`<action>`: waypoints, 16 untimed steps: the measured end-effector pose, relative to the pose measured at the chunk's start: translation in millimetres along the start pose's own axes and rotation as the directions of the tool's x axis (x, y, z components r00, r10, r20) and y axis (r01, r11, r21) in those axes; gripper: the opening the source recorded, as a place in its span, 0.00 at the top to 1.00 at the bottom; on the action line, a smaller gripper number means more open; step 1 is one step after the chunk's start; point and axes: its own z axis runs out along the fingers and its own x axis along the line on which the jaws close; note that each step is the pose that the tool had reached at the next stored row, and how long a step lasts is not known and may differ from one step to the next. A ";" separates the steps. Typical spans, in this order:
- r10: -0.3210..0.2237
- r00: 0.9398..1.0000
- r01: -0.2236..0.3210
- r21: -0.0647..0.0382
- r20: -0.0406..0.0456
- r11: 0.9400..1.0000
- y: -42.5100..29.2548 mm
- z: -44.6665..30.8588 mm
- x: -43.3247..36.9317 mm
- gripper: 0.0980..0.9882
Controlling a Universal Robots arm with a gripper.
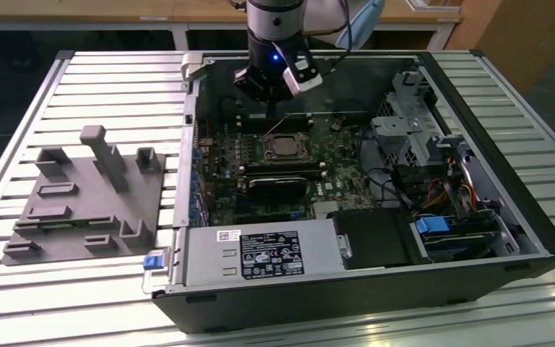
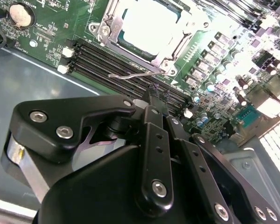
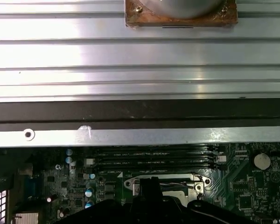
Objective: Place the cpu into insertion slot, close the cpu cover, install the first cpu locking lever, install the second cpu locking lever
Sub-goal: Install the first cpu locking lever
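Inside the open computer case, the cpu (image 2: 149, 23) lies in the insertion slot (image 1: 267, 139), its silver top bright. The cpu cover (image 2: 104, 31) rests flat around it as a metal frame. One thin wire locking lever (image 2: 130, 74) runs along the socket's side, over the black memory slots (image 2: 107, 63). My gripper (image 2: 154, 92) is shut with nothing in it, its tips just beside that lever's arm. In the exterior view the gripper (image 1: 271, 119) hangs over the board just behind the cpu (image 1: 282, 148). The first wrist view has the socket (image 3: 198, 183) behind the dark fingers (image 3: 149, 189).
The case wall (image 3: 140, 136) and the slatted table (image 1: 113, 65) lie beyond the board. A grey fixture (image 1: 84, 199) sits at the exterior view's left. A black heatsink block (image 1: 277, 186), the power supply (image 1: 258, 254) and drive bays (image 1: 422, 137) crowd the case.
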 end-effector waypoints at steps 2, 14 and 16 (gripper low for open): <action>-0.003 1.000 0.003 0.000 0.000 1.000 -0.1 3.0 -1.4 0.99; -0.015 1.000 0.015 0.000 -0.002 1.000 2.2 9.2 -12.3 0.99; -0.015 1.000 0.015 0.000 -0.002 1.000 2.5 10.5 -14.0 0.99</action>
